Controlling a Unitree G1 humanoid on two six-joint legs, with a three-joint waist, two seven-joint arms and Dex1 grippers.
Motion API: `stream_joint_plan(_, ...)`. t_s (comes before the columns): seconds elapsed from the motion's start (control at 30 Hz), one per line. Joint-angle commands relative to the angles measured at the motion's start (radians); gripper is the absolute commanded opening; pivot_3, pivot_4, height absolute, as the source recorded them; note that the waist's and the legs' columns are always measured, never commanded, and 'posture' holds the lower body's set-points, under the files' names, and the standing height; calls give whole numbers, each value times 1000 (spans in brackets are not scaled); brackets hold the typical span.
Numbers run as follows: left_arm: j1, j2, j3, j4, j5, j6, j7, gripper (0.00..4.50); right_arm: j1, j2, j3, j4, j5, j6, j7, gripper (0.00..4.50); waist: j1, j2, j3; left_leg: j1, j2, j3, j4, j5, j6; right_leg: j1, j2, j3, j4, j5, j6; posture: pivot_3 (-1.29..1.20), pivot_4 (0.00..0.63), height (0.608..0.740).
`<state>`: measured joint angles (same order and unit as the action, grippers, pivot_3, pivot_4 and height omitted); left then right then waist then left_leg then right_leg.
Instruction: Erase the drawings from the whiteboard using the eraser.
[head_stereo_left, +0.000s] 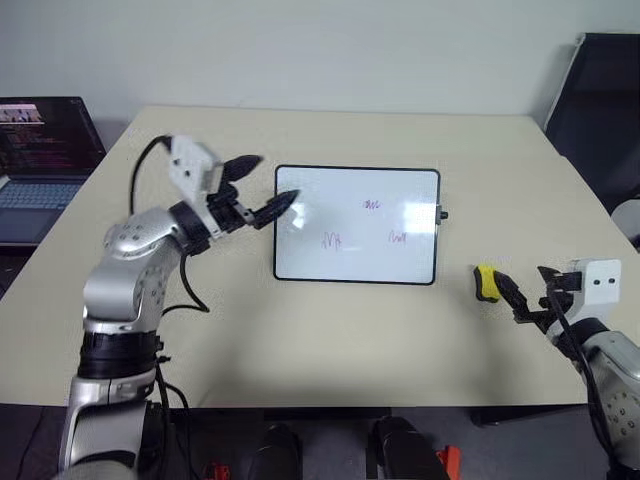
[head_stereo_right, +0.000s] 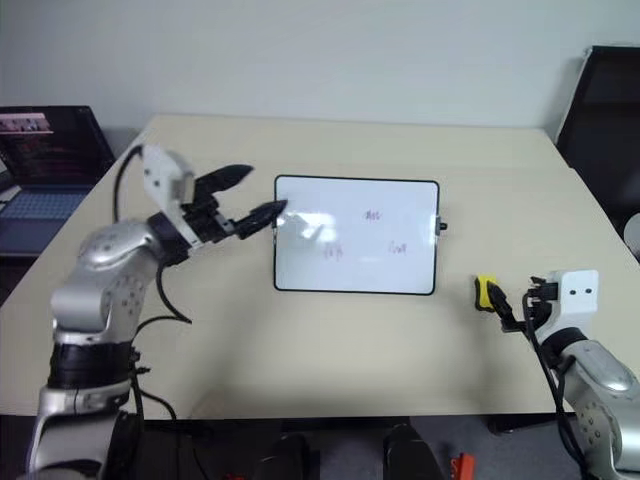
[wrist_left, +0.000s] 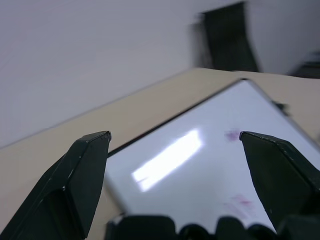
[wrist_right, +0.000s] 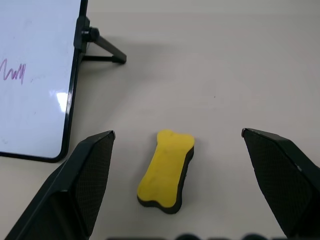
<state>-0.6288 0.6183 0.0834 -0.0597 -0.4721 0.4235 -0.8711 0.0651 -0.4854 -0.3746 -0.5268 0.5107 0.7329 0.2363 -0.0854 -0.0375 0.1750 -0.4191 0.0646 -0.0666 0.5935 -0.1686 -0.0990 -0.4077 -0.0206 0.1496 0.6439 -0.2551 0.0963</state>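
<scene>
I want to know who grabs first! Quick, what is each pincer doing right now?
Left pincer: open, holding nothing, raised by the whiteboard's edge.
Right pincer: open, holding nothing, the yellow eraser lying on the table between its fingers.

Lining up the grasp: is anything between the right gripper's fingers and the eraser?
No. In the right wrist view the eraser lies on bare table between the open right gripper fingers, untouched.

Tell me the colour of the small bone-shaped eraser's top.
Yellow, over a dark underside; the eraser shows best in the right wrist view.
</scene>
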Motion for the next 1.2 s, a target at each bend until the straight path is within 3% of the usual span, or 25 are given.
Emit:
stream_joint_plan(0.03, -62, 60, -122, -34, -51, 43, -260, 4500, -77, 39, 12, -27, -22, 93, -124, 4470, -6, 0, 0, 0, 0, 0, 0, 0, 0, 0, 0, 1, 0, 0, 0, 0, 150, 740)
stream_joint_plan(0.23, -145, 32, -233, -3, -39, 12, -441, 4500, -200, 119, -4, 24, -10, 220, -223, 4470, -1, 1, 1, -2, 0, 1, 0, 0, 0, -3, 0, 2, 0, 0, 0, 0, 150, 740)
stream_joint_plan(0.43, -177, -23, -253, 54, 4, -38, -457, 4500, -244, 127, 48, 95, -66, 212, -235, 4470, 2, 1, 1, -4, 0, 1, -1, 0, 1, -4, 0, 2, 0, -1, 1, 0, 150, 740)
stream_joint_plan(0.93, -128, -14, -240, 66, 64, -91, -475, 4500, -218, 130, 90, 166, -159, 153, -201, 4470, 1, 1, 1, -6, 0, 1, 0, 0, 1, -6, 0, 2, 2, -2, 2, 0, 150, 740)
stream_joint_plan(1.03, -131, -16, -240, 80, 75, -104, -471, 4500, -222, 131, 92, 176, -158, 157, -190, 3884, 1, 1, 1, -6, 0, 1, 0, 0, 1, -6, 0, 2, 2, -2, 2, 0, 150, 740)
stream_joint_plan(1.2, -131, -18, -238, 87, 84, -113, -469, 4500, -231, 136, 115, 190, -179, 159, -186, 2196, 1, 1, 1, -6, 0, 1, 0, 0, 1, -6, 0, 1, 2, -2, 2, 0, 150, 740)
